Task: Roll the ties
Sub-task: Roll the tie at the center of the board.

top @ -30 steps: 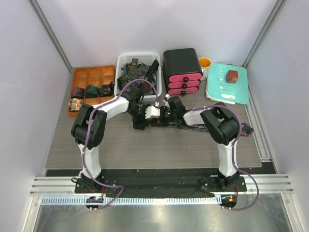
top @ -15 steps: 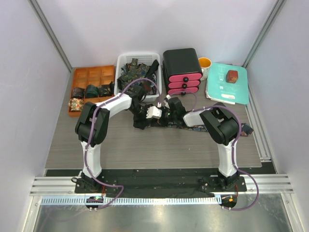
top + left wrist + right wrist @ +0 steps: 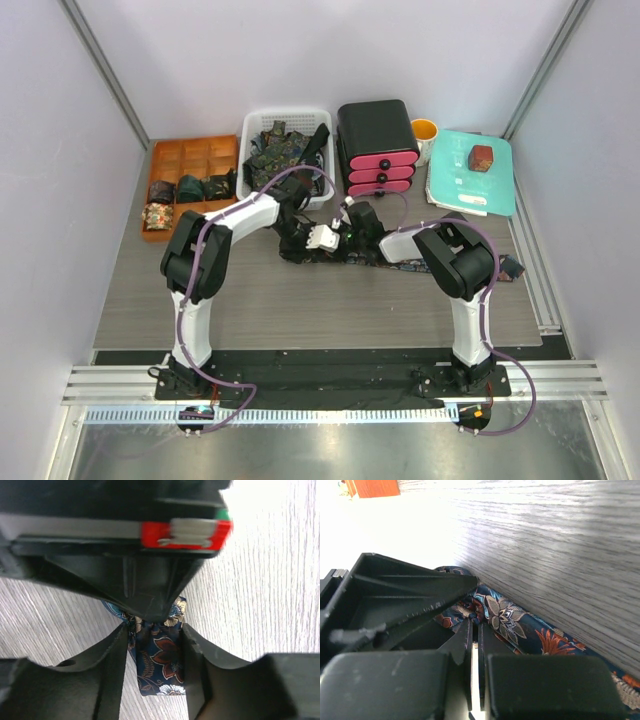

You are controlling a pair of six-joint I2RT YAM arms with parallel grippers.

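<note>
My left pincer is closing around the tie at mid table; my right pincer is shut on it. Most lies flat toward the right edge, not rolled yet. A few rolls sit in the tray; more wait in the basket.

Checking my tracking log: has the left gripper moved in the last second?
Yes. In the top view the left gripper has shifted slightly right along the tie, away from the basket and toward the spot below the drawers.
</note>
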